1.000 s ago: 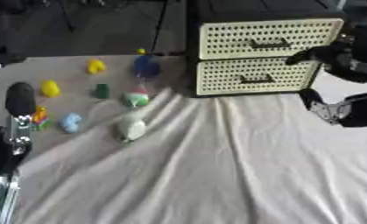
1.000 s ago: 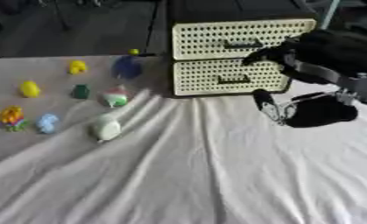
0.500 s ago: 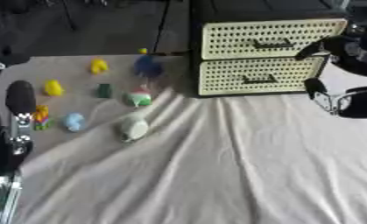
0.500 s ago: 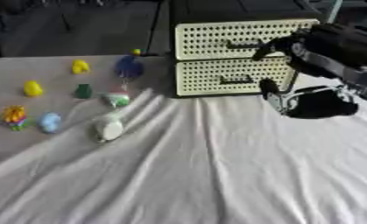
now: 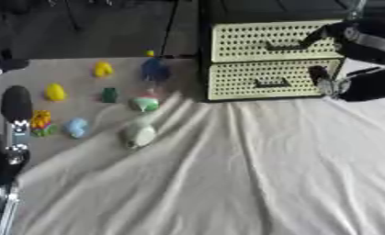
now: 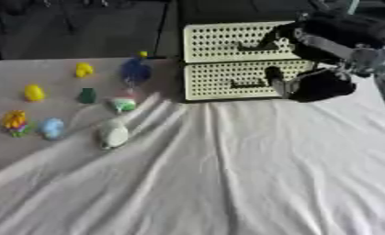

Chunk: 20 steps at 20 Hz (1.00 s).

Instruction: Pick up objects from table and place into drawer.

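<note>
A cream perforated drawer unit (image 6: pixel 227 66) stands at the back of the table, both drawers closed. My right hand (image 6: pixel 320 85) hangs in front of its right side, open. Its upper fingers (image 6: pixel 272 39) reach the top drawer's dark handle (image 6: pixel 247 47), and the thumb sits lower, by the bottom drawer. Small toys lie to the left: a white oval (image 5: pixel 139 134), a green-and-white piece (image 5: pixel 144 103), a blue figure (image 5: pixel 153 69), two yellow ducks (image 5: pixel 103 69) (image 5: pixel 54 92), a dark green block (image 5: pixel 109 95), a light blue piece (image 5: pixel 76 127) and an orange-yellow toy (image 5: pixel 40 123). My left hand (image 5: pixel 16 104) stands idle at the left edge.
A white, wrinkled cloth (image 6: pixel 227 174) covers the table. The toys sit on the cloth's smoother back-left part. Dark floor and furniture legs lie behind the table.
My right hand has shifted a little at about the same height. The toys and my left hand have stayed put.
</note>
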### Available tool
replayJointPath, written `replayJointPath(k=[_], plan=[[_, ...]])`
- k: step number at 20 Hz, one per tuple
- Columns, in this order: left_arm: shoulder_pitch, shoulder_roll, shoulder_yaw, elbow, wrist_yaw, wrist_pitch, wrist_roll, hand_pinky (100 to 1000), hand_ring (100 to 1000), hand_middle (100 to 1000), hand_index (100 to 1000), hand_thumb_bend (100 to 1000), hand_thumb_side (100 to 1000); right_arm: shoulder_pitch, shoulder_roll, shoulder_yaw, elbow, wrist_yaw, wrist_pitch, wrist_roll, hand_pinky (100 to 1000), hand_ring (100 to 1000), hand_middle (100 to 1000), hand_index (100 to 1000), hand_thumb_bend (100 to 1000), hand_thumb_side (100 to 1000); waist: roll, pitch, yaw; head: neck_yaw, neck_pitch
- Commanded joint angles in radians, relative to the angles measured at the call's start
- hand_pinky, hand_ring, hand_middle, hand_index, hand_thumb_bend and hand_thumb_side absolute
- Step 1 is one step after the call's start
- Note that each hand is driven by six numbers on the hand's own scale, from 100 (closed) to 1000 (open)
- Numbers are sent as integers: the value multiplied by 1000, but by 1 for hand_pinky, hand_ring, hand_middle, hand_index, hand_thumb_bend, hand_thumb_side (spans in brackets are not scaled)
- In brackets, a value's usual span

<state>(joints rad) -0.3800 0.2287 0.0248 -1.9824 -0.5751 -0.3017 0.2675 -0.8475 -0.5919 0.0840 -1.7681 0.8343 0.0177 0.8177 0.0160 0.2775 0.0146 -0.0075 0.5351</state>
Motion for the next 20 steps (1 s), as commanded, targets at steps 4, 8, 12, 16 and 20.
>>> replayJointPath(k=[4,8,12,16,20], plan=[[-6,6,-5,-18,8,-2,-7,716,874,861,951,280,952,-71,10,0,148,44,2,-16,100,100,100,879,100,340,-3,-23,8,-11,5],[-5,4,-7,-18,11,-2,-9,715,874,862,953,271,957,-104,21,-4,249,78,7,-51,100,100,100,837,100,313,-2,-21,14,-17,5],[-6,1,-10,-18,15,-3,-11,714,874,862,954,263,962,-125,34,-16,326,107,20,-104,100,100,100,809,100,287,1,-16,21,-24,1],[-6,-2,-12,-18,19,-2,-12,712,874,861,954,251,970,-141,42,-26,373,130,32,-147,100,100,100,809,100,297,4,-10,26,-30,-2],[-6,-4,-14,-18,22,-2,-15,711,874,859,951,249,970,-155,45,-34,411,134,41,-179,100,100,100,809,100,295,5,-5,28,-35,-7]])
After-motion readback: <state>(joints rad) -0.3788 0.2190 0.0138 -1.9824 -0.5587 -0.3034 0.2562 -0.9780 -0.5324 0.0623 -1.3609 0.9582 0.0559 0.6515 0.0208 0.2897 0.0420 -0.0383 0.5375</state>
